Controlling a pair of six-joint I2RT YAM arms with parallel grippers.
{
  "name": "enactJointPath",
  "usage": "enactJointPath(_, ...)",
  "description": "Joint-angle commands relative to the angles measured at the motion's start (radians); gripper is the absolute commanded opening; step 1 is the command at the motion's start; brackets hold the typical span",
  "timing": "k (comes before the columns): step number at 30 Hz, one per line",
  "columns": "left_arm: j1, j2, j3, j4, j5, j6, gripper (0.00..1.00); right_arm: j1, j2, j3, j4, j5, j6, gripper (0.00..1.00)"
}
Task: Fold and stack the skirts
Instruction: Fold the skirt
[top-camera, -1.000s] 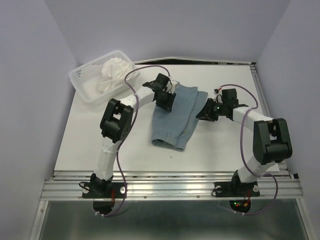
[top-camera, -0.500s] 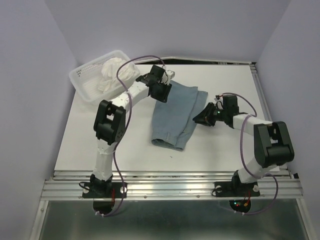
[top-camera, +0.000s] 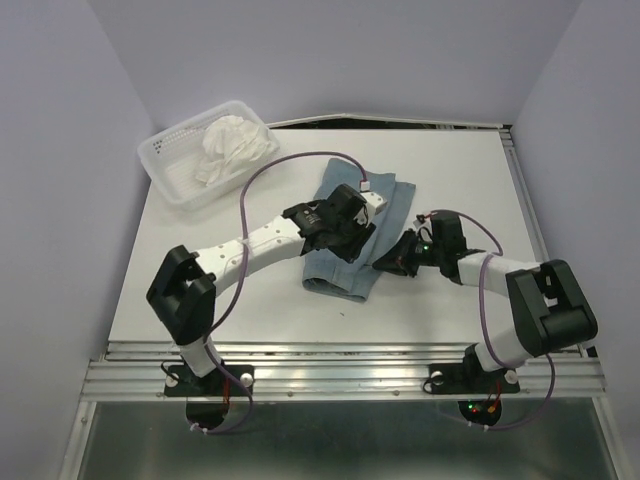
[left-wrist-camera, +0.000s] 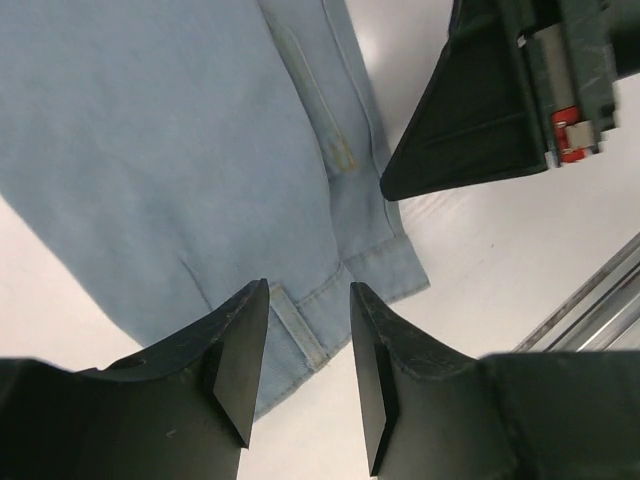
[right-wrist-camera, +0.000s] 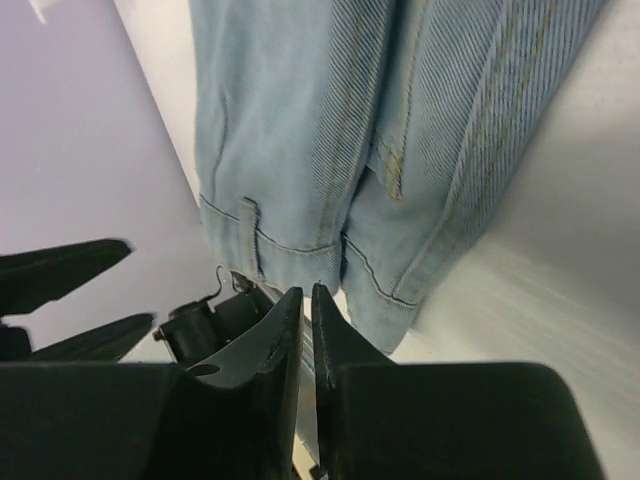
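two pincers meet at one corner: left pincer (left-wrist-camera: 305, 305) hovers open and empty over the blue skirt (left-wrist-camera: 150, 150); right pincer (right-wrist-camera: 300, 300) is nearly closed at its edge, grip unclear. the skirt lies on the surface (top-camera: 300, 315), seemingly half folded; next needs a sure corner pinch.

No lettering or number can be read anywhere, neither on the blue-grey skirt (top-camera: 395, 200) nor the basket (top-camera: 172, 172)
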Motion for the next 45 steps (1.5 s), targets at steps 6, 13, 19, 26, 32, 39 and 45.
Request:
enactJointPath(6,-0.01,0.11,-0.03,0.019,0.034,-0.098,0.48,0.05,0.093,-0.019,0.112,0.03,-0.015,0.13)
enactJointPath(13,-0.059,0.163,0.014,0.01,0.066,-0.11,0.47,0.05,0.317,0.051,0.072,0.018,-0.069,0.08)
enactJointPath(19,-0.103,0.18,-0.016,0.001,-0.049,-0.127,0.48,0.05,0.331,0.064,0.058,0.022,-0.069,0.07)
enactJointPath(26,-0.114,0.181,-0.037,-0.03,-0.184,-0.135,0.53,0.05,0.302,0.057,0.046,0.036,-0.073,0.07)
enactJointPath(32,-0.133,0.173,-0.091,-0.007,-0.224,-0.141,0.57,0.05,0.311,0.062,0.044,0.033,-0.069,0.08)
enactJointPath(39,-0.154,0.215,-0.113,0.014,-0.094,-0.138,0.47,0.05,0.316,0.068,0.04,0.032,-0.069,0.08)
enactJointPath(45,-0.145,0.215,-0.067,-0.004,-0.141,-0.126,0.31,0.05,0.309,0.062,0.035,0.03,-0.067,0.08)
